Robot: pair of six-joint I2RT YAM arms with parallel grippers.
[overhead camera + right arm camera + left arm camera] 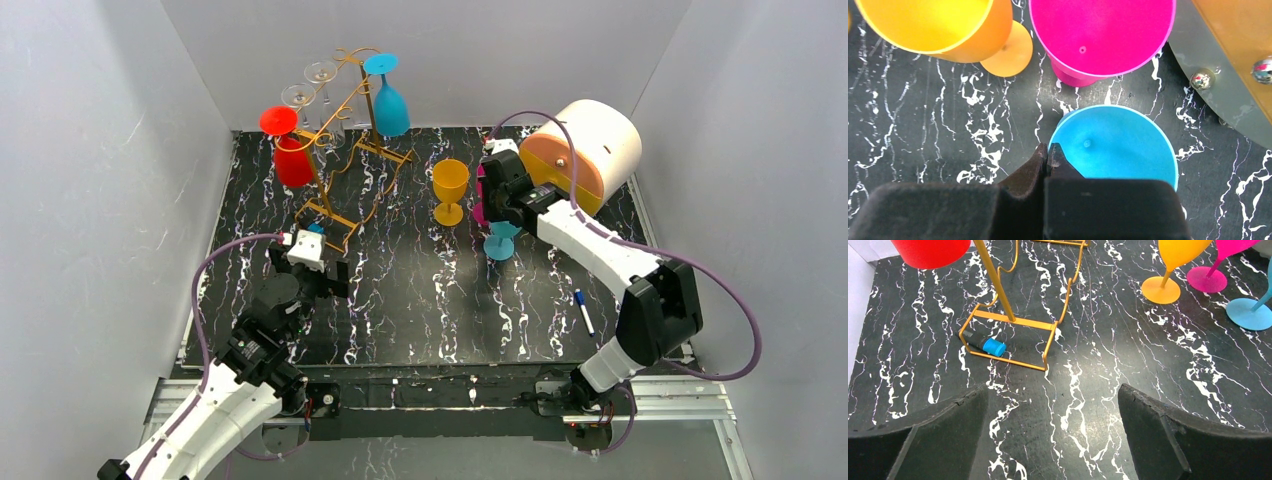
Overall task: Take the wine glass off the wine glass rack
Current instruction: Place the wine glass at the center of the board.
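From above, the wine glass rack (322, 195) is seen standing at the far left of the black marbled desk (420, 310). A red wine glass (292, 160) is hung upside down on the rack's left end and a blue wine glass (390, 108) on its far right end, with two clear wine glasses (320, 75) hung between them. To the right of the rack a yellow goblet (450, 182) is stood upright. Farther right of the rack a light-blue goblet (499, 245) is stood below the right gripper (497, 212), and a magenta goblet (479, 195) is mostly hidden behind that gripper. A cream and orange drum (590, 150) is set farthest right of the rack. A pen (584, 311) is laid well in front of the drum. The left gripper (310, 275) is held just in front of the rack's base.

From the left wrist, the jaws are seen spread wide, both pads (943, 432) clear of everything. A blue-capped marker (983, 344) is laid inside the rack's rectangular base. The red bowl is hung beside the rack's post, and the three goblet feet are seen off to the rack's right.

From the right wrist, the jaws are seen pressed together, their tips at the light-blue goblet's rim. Whether the rim is caught between them cannot be told. The yellow and magenta bowls are seen just beyond it.
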